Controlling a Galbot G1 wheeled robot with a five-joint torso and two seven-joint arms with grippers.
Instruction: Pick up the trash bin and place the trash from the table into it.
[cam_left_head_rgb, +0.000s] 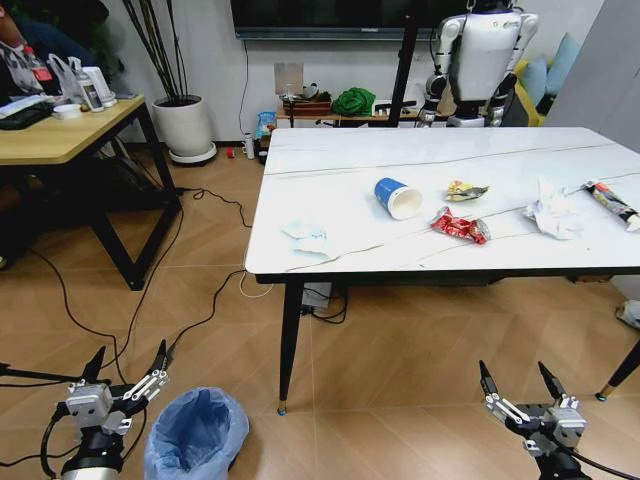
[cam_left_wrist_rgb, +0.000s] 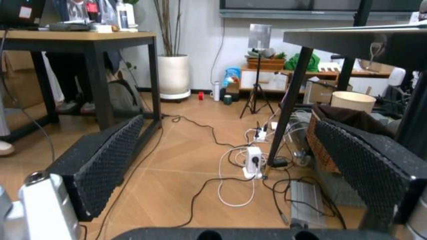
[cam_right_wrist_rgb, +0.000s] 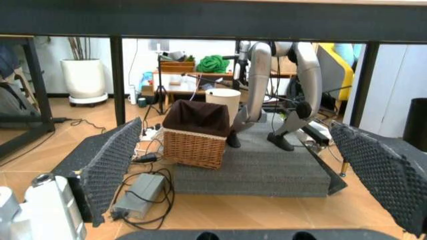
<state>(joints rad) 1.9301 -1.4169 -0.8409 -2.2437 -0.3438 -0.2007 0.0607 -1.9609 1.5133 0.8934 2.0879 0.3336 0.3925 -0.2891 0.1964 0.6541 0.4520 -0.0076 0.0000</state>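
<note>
The trash bin (cam_left_head_rgb: 196, 435), lined with a crinkly light-blue bag, stands on the floor at the lower left, just right of my open left gripper (cam_left_head_rgb: 127, 364). My right gripper (cam_left_head_rgb: 521, 377) hangs open low at the lower right, below the table's front edge. On the white marble-look table (cam_left_head_rgb: 330, 190) lie a blue paper cup (cam_left_head_rgb: 397, 197) on its side, a yellow wrapper (cam_left_head_rgb: 466, 190), a red wrapper (cam_left_head_rgb: 460, 226), a crumpled white tissue (cam_left_head_rgb: 554, 212), another tissue (cam_left_head_rgb: 309, 237) near the front left, and a slim tube (cam_left_head_rgb: 612, 203).
A light wooden desk (cam_left_head_rgb: 60, 135) stands at the left, with cables (cam_left_head_rgb: 205, 305) trailing across the floor. A white planter (cam_left_head_rgb: 183, 125) and a humanoid robot (cam_left_head_rgb: 478, 55) are by the far wall. Under the table sit a wicker basket (cam_right_wrist_rgb: 197, 132) and a power strip (cam_left_wrist_rgb: 253, 161).
</note>
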